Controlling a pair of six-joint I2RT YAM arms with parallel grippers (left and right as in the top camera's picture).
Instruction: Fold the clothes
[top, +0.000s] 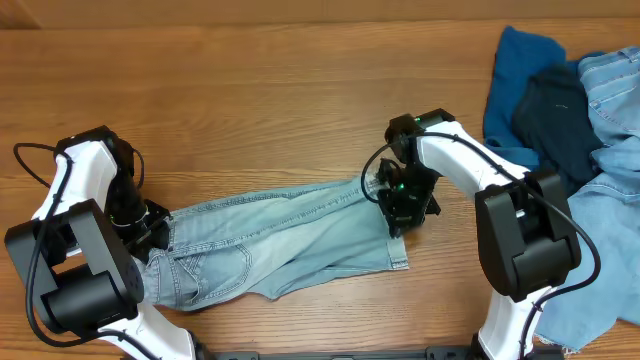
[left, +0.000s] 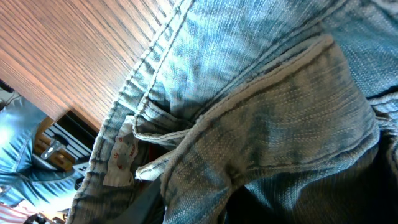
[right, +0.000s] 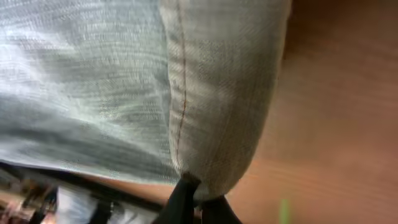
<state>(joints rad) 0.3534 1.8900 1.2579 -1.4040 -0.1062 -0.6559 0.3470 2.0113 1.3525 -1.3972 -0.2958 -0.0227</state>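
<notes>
Pale light-wash jeans (top: 280, 235) lie lengthwise across the front of the wooden table (top: 250, 100). My left gripper (top: 155, 228) is at their waist end. In the left wrist view the waistband and a white label (left: 121, 158) fill the frame. Bunched denim (left: 261, 112) runs down between the jaws, and one dark finger (left: 149, 202) shows on each side. My right gripper (top: 400, 205) is at the leg-hem end. The right wrist view shows its two dark fingers (right: 180, 202) pinched together on a rounded fold of the leg (right: 217, 93), slightly above the table.
A pile of other clothes sits at the right: a royal blue piece (top: 520, 70), a dark navy one (top: 555, 110) and light denim (top: 610, 90) that spreads down the right edge (top: 600, 250). Bare wood lies behind the jeans.
</notes>
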